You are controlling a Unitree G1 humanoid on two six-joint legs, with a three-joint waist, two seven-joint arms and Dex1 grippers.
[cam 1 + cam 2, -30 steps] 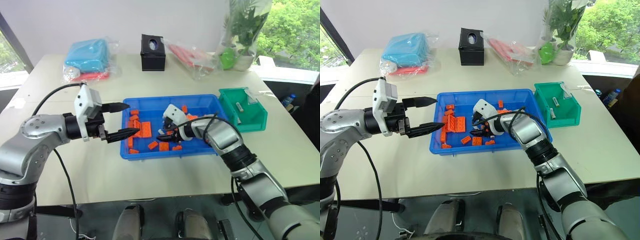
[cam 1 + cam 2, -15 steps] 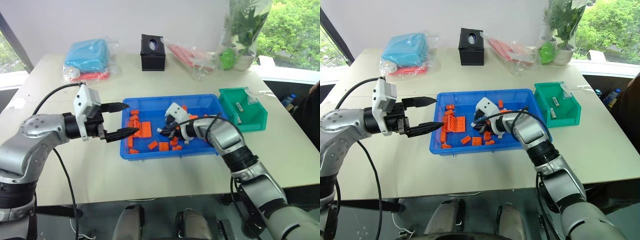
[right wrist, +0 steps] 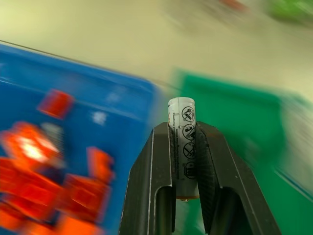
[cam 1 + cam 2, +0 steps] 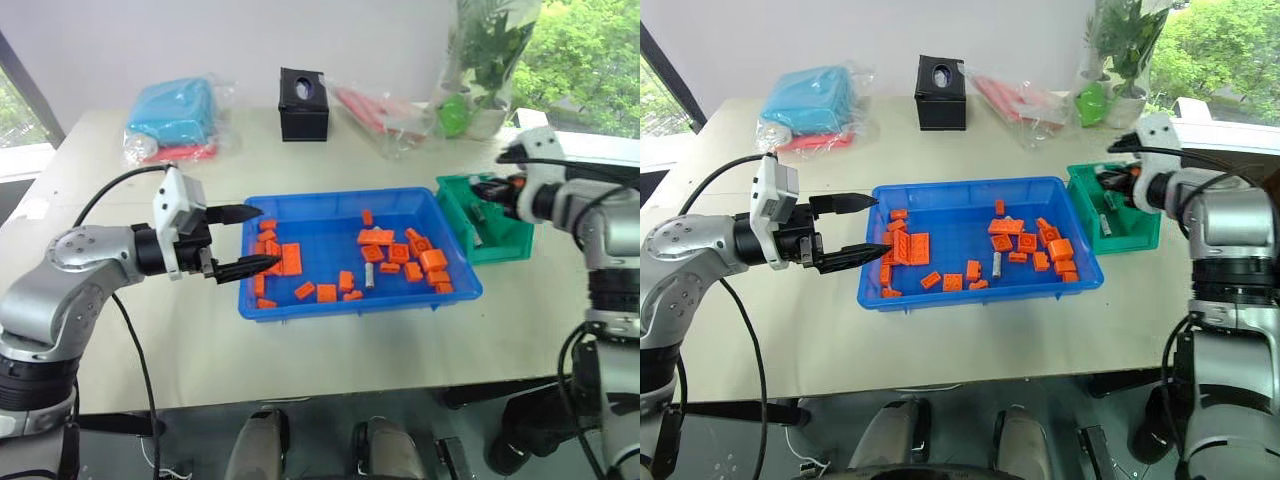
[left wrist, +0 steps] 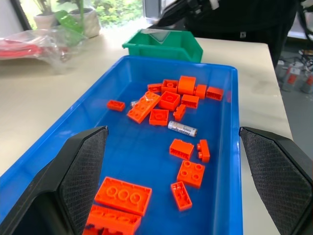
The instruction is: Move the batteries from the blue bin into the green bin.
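So the right gripper is clamped on a battery, slick grey cylinder, hovering over the green bin at 3 o'clock of the blue bin. I'd get low inside those deep walls before letting go. Two more batteries lie among knobbly orange blocks. The left gripper gapes empty at 9 o'clock.

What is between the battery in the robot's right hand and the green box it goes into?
Nothing visible. The right hand is shut on the battery over the green bin, whose top is open, with two batteries lying inside.
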